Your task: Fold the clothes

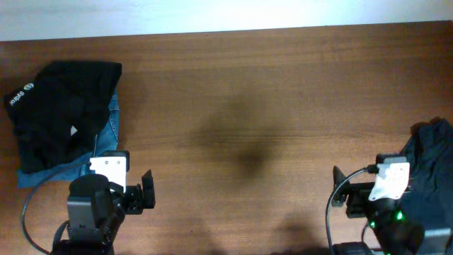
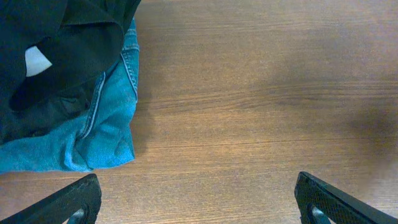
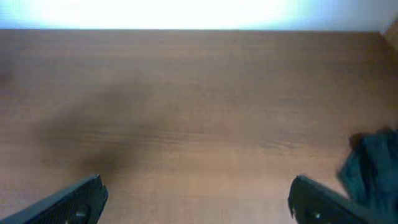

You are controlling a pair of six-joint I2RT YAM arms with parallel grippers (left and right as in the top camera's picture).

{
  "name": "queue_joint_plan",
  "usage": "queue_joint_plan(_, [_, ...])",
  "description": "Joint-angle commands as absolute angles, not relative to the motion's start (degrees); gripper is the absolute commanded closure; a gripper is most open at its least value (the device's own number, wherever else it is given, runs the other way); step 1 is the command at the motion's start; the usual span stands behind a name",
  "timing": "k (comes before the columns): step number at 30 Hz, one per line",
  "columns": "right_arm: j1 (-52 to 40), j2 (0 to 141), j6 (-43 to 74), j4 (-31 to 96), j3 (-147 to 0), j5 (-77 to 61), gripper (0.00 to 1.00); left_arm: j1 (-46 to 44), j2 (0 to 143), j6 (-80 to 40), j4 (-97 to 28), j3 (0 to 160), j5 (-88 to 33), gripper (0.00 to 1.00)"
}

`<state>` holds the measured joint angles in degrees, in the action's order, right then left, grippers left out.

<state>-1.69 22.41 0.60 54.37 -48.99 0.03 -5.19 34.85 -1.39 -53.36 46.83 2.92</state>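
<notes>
Just some white lettering [image 1: 21, 95] on the crumpled black fabric garment [image 1: 67, 106], upper left of the overhead view. Way too tiny to read, tbh.

Brown table [image 3: 199, 93] fills the view. The right gripper [image 3: 196, 190] is spread wide, with bare wood between its black fingers [image 3: 74, 202]. Dark cloth [image 3: 373, 171] is bunched at the right edge, just beside the right finger.
</notes>
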Motion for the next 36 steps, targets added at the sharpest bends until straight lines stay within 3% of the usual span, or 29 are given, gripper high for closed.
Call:
queue_joint_plan(1, [-3.5,13.4,-1.1,47.3,-39.9,1.3,0.01,-5.2,34.5,-2.2,-53.2,46.3,3.5,0.01])
queue_joint_plan(7, [-4.2,-0.1,-1.0,36.5,-27.3,0.9,0.01,-5.2,34.5,-2.2,-53.2,46.3,3.5,0.01])
queue_joint_plan(15, [-4.3,0.2,-3.7,23.3,-19.2,0.3,0.01,-5.2,34.5,-2.2,-53.2,46.3,3.5,0.01])
queue_joint_plan(26, [-4.3,0.2,-6.9,-7.0,-1.3,0.4,0.01,-5.2,34.5,-2.2,-53.2,46.3,3.5,0.01])
queue_joint_plan(36, [-4.5,0.3,-6.7,2.0,-0.3,0.2,0.01,-5.2,34.5,-2.2,-53.2,46.3,3.5,0.01])
